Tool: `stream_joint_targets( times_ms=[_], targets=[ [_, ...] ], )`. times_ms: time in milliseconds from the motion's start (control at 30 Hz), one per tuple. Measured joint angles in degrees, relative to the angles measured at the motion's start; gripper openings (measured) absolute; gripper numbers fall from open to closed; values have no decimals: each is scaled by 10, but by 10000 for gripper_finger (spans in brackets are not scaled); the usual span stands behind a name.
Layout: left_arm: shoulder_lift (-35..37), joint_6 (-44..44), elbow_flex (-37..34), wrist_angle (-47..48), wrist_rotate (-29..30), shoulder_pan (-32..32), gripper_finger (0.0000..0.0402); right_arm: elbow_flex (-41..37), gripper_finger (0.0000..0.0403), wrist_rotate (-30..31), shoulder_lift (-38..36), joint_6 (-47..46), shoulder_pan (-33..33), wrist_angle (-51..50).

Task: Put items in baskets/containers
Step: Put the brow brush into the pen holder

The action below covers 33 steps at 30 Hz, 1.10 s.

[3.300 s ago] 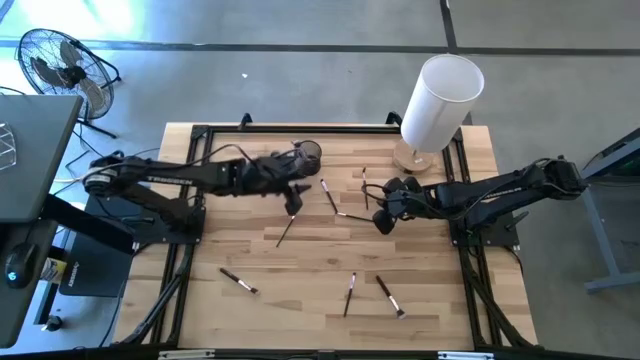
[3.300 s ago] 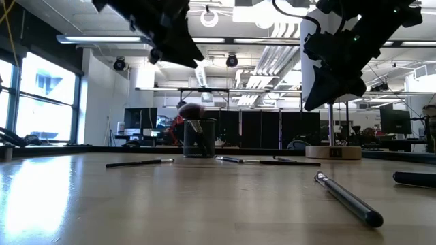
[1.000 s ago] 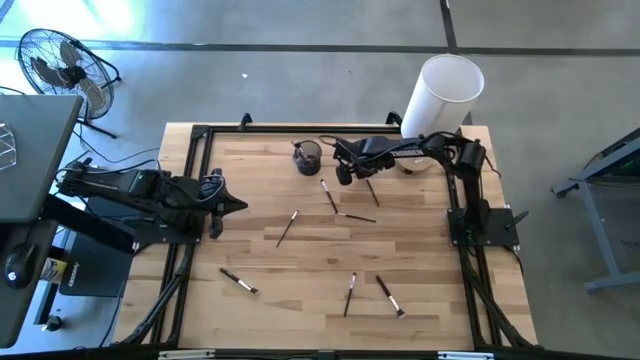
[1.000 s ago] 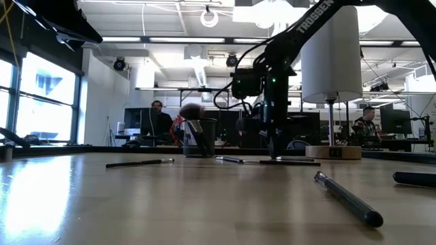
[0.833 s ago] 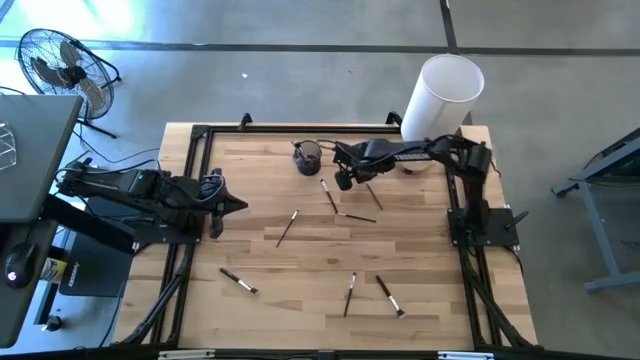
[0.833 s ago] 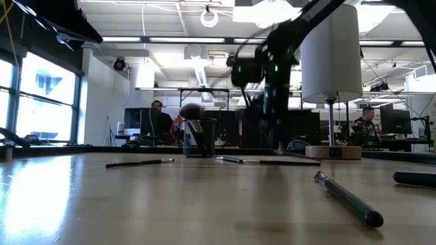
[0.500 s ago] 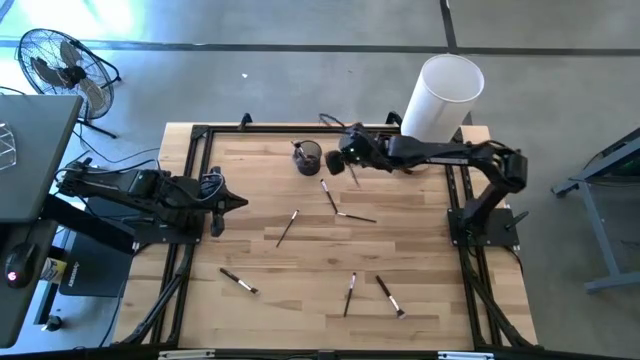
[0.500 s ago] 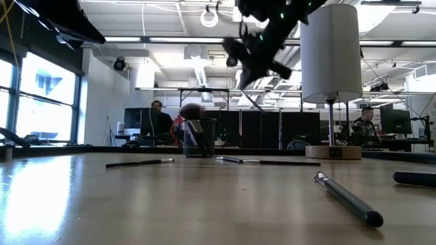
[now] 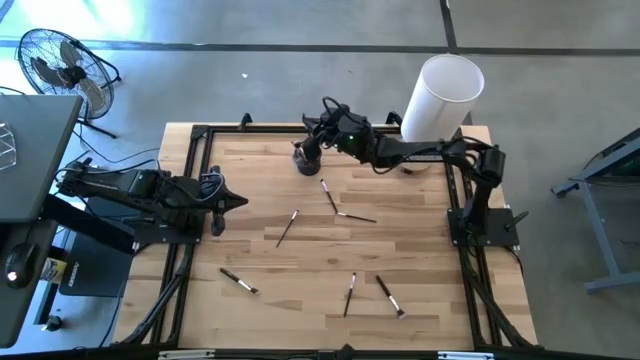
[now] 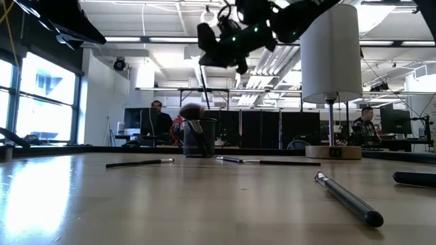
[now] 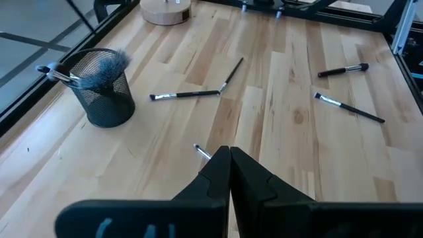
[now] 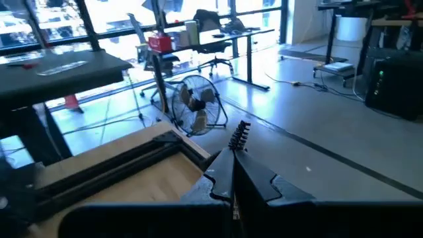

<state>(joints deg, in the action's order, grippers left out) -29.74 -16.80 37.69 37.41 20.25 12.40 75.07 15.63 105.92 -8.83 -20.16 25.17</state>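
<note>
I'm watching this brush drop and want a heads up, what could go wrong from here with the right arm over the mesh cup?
1. The right tool holds a brush high above the mesh cup; released there, it may miss the narrow opening.
2. Brushes already in the cup, including the wide reddish brush, could deflect it out.
3. The cup looks light, so a bump might tip it.
</note>
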Motion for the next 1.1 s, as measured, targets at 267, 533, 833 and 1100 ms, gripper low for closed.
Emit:
stream_joint_targets(
  times_ms=[267, 533, 833, 1100],
  targets=[
    [0, 0, 0, 5, 0, 0, 0, 0, 0, -38, 58, 27, -12, 22],
    [0, 0, 0, 4, 12, 0, 1, 0, 17, -32, 72, 24, -12, -15],
    [0, 0, 1, -4, 48, 0, 22, 0, 94, -65, 67, 13, -12, -48],
    [-2, 0, 1, -4, 43, 0, 30, 0, 132, -54, 18, 44, -11, -133]
  ],
)
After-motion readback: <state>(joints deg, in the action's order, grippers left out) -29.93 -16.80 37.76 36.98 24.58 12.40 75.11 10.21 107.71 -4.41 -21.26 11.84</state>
